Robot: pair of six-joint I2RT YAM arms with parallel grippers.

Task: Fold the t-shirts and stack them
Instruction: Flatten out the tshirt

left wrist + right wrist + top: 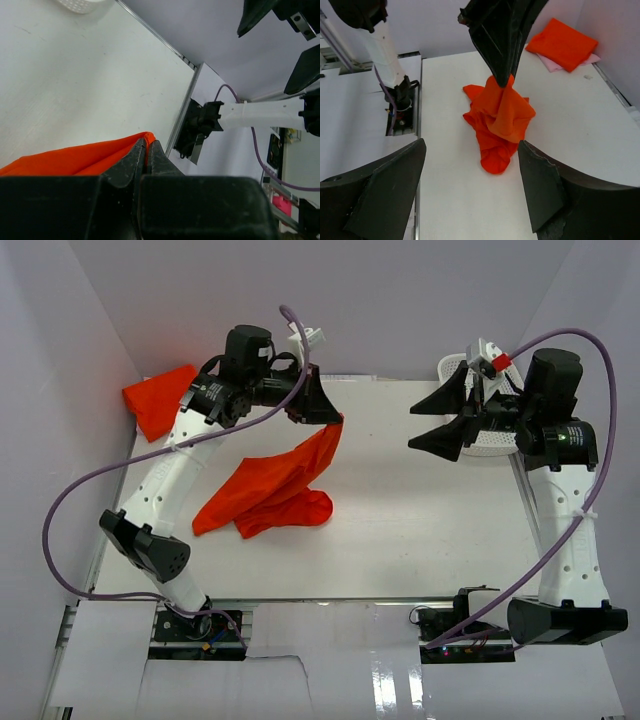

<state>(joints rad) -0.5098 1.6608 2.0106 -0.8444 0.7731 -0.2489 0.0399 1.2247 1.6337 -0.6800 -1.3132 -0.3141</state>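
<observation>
While the orange t-shirt (270, 490) hangs by one corner pinched in the left end effector (333, 420), its length trailing onto the desk (420, 530) toward the near left, the right end effector (414, 428) stands spread and empty, well apart rightward.

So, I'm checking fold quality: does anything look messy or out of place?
The t-shirt pinched in the left end effector hangs bunched and twisted, its lower part crumpled on the table rather than spread flat. The folded t-shirt in the far-left corner looks tidy.
</observation>
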